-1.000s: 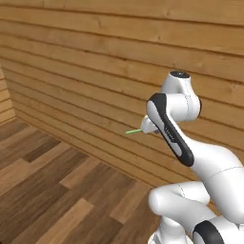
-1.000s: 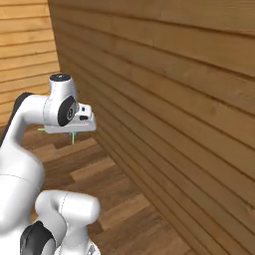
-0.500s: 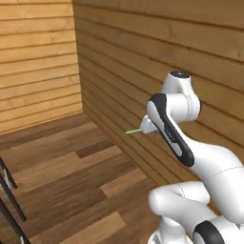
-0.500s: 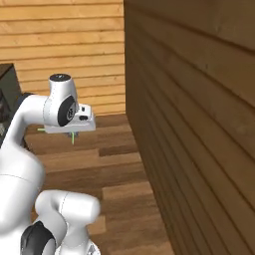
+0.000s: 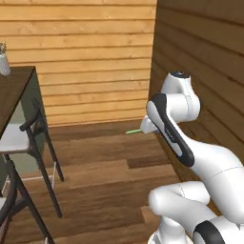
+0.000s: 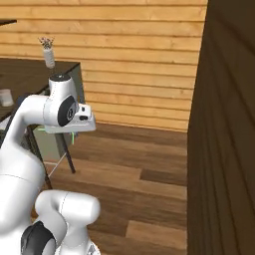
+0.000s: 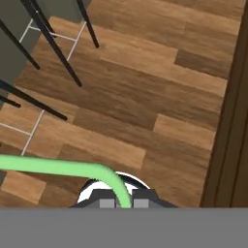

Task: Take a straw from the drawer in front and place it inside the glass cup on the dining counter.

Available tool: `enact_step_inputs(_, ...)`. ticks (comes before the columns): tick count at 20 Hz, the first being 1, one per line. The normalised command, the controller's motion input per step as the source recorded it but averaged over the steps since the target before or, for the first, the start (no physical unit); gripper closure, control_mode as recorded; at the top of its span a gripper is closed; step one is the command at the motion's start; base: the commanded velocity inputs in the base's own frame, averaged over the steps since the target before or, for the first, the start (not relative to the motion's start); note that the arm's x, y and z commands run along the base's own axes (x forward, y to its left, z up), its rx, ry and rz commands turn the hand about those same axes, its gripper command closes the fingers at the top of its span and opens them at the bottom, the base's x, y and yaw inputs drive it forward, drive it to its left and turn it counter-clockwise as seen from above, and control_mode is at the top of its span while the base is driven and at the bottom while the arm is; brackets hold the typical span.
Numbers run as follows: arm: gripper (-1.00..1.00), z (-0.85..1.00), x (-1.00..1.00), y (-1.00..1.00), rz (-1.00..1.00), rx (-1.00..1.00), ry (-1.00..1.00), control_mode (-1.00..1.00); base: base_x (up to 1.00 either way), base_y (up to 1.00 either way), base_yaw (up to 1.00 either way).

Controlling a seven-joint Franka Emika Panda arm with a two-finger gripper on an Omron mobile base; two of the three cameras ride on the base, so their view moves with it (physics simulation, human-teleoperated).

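Left base view: my end effector [image 5: 143, 127] sits at the front of my folded white arm, closed on the straw [image 5: 133, 131]. The straw is a thin light-green stick poking out level toward the left. The dining counter [image 5: 14, 95] is well off to the end effector's left: dark brown wood-grain slab on a pale green base, with a stool [image 5: 24, 138] on thin black legs tucked beside it. A small white vase of flowers stands on the slab edge. Floor and walls are wood planks, the wall right of me much darker.

Right base view: end effector [image 6: 73, 133] under the white wrist block, a short green piece of straw [image 6: 72, 137] hanging below it. Counter [image 6: 35, 74] lies beyond and left. On it is a small pale tumbler at the far left edge, likely the glass cup [image 6: 5, 97], and a tall slim vase of flowers [image 6: 49, 55] further back.

Hand view: straw [image 7: 58, 167] clamped between my fingertips [image 7: 107, 203], sweeping left across the frame, smooth and glossy. It is bent. Black stool legs [image 7: 58, 53] are above and left, over plank floor.

Progress: straw is in hand, so pickup is done. Left to do: close in on the counter, line up over the cup, drop the straw in.
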Motion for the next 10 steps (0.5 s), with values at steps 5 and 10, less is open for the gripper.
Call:
enact_step_inputs(5,1.0,0.0,0.0,0.0,0.0,0.0,0.0,1.0,0.91,-0.37,0.65)
enact_step_inputs(10,1.0,0.0,0.0,0.0,0.0,0.0,0.0,1.0,0.79,-0.38,0.64)
